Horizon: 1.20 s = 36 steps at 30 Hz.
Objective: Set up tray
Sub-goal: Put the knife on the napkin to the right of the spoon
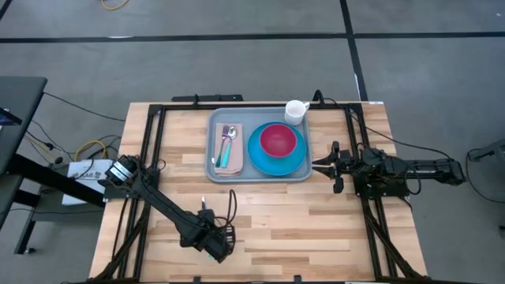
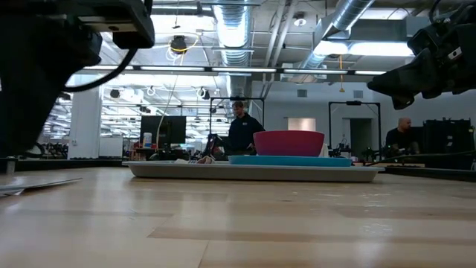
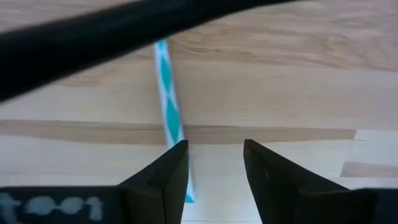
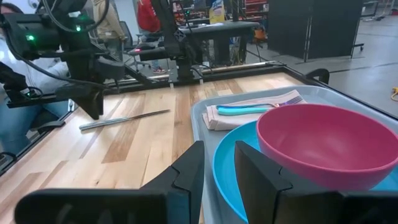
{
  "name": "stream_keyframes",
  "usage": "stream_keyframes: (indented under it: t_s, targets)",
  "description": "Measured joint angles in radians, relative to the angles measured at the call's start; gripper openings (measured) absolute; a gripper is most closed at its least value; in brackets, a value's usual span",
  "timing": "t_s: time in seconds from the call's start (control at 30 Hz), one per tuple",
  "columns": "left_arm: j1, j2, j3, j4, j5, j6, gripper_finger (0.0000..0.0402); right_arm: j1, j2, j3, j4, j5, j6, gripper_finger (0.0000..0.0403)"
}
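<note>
The grey-blue tray (image 1: 259, 175) lies on the table's far middle. On it are a folded napkin with cutlery (image 1: 228, 147) and a blue plate (image 1: 276, 162) carrying a pink bowl (image 1: 278, 140). A white cup (image 1: 296, 110) stands at the tray's far right corner. A knife with a teal-and-white patterned handle (image 3: 168, 99) lies flat on the wood near the table's near edge. My left gripper (image 3: 214, 171) is open over the knife handle's end, pointing down. My right gripper (image 4: 219, 177), slightly open, is raised just off the tray's right end (image 1: 319, 164). My left gripper stands open above the knife's handle, fingers pointing down. The knife handle's near end (image 3: 185, 186) runs along and under the inner side of one finger (image 3: 169, 177). Whether that finger touches it, I cannot tell.
Black frame rails (image 1: 150, 158) run along the table's left and right sides and across its far edge. Bare wood (image 1: 316, 229) lies between the tray and the near edge. People stand in the room beyond the table (image 2: 239, 126).
</note>
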Motion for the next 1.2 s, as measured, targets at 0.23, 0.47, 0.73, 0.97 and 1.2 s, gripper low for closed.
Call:
stream_keyframes:
  t_s: [0.23, 0.47, 0.73, 0.97, 1.2]
  targets:
    - [0.000, 0.000, 0.015, -0.055, 0.079, -0.044, 0.0127, 0.000, 0.000, 0.000, 0.000, 0.000, 0.000, 0.0082]
    - [0.000, 0.003, 0.015, -0.073, 0.078, -0.049, 0.0113, 0.000, 0.000, 0.000, 0.000, 0.000, 0.000, 0.0082]
    - [0.000, 0.040, 0.014, -0.061, 0.083, -0.024, 0.0110, 0.000, 0.000, 0.000, 0.000, 0.000, 0.000, 0.0082]
    - [-0.003, 0.064, 0.015, -0.051, 0.110, -0.026, 0.0110, 0.000, 0.000, 0.000, 0.000, 0.000, 0.000, 0.0082]
    - [-0.003, 0.113, 0.017, -0.021, 0.157, -0.019, 0.0110, 0.000, 0.000, 0.001, 0.000, 0.000, 0.000, 0.0082]
